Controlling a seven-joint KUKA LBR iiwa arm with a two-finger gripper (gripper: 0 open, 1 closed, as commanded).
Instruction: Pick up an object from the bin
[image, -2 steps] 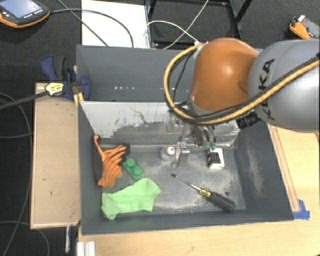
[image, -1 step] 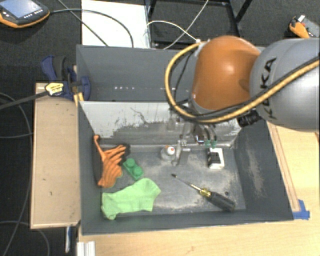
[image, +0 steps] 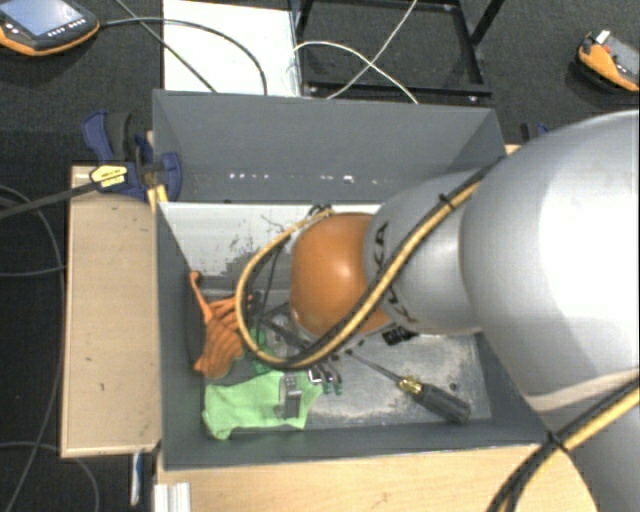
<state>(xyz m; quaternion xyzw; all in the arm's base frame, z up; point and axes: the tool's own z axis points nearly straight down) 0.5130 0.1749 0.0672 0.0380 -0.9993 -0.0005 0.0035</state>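
My gripper (image: 293, 397) reaches down from under the arm's orange cover in the bin's front left part, its lower end over the right edge of a crumpled green cloth (image: 245, 405). An orange, twisted, rope-like thing (image: 216, 335) lies just left of it against the bin's left wall. A screwdriver with a black handle (image: 435, 397) lies to the right on the bin floor, its thin shaft pointing back toward the gripper. The cover and cables hide most of the gripper.
The big arm and its orange cover hang over the middle and right of the bin, with a cable looped around the cover. Bare floor shows at the back left and front right.
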